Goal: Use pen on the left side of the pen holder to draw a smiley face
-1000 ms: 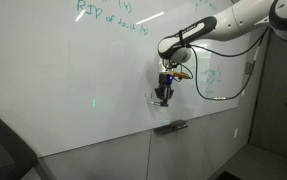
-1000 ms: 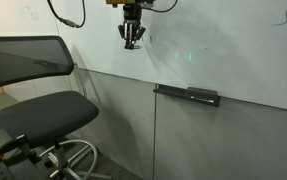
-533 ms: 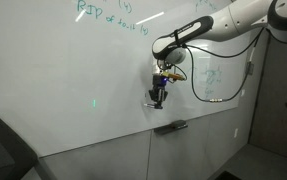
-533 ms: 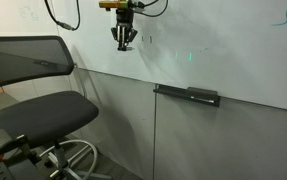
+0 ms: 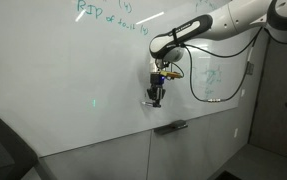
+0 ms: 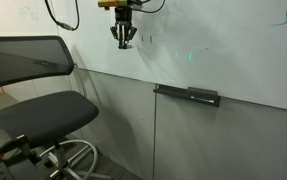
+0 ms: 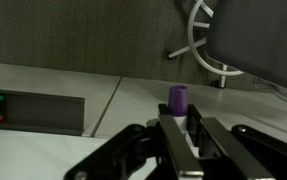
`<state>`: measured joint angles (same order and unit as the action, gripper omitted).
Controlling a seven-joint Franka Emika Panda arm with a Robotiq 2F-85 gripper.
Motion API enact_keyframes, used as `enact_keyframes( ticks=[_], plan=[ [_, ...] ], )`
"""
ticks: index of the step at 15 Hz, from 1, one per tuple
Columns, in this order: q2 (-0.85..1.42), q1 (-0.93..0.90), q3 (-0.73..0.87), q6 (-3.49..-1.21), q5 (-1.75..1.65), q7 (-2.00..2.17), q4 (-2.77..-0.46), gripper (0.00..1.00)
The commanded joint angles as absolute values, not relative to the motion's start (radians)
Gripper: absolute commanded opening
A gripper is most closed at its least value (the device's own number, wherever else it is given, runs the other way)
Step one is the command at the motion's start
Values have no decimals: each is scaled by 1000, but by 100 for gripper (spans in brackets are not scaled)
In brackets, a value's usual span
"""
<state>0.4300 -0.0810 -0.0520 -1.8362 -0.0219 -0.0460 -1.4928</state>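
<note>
- In an exterior view, shows the pincer (image 5: 156, 98) slid a little sideways along the whiteboard (image 5: 63, 90) compared with a second ago, and hardly at all over the last half-second. Leaves the pen holder (image 5: 170, 127) below and slightly to one side, well apart.
- In an exterior view, confirms the same slide, away from faint strokes (image 6: 148, 40) near the pincer (image 6: 122, 40). Reads as the pen being moved along the board for the smiley face, with the drawing far from finished. Puts the pen holder (image 6: 188, 95) lower and off to the side.
- In the wrist view, shows the pincer (image 7: 188, 135) closed tight on the pen (image 7: 178, 98), with its purple end poking out past the fingers (image 7: 211, 140). Cannot tell whether the pen touches the board.
</note>
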Motion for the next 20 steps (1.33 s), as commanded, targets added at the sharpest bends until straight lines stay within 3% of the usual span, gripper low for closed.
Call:
enact_keyframes(
  ticks=[1,20],
  plan=[
    [469,-90,-51,-1832,-64,-59,-1425,6],
    [544,-81,-33,-1822,-112,-60,-1355,6]
  ],
)
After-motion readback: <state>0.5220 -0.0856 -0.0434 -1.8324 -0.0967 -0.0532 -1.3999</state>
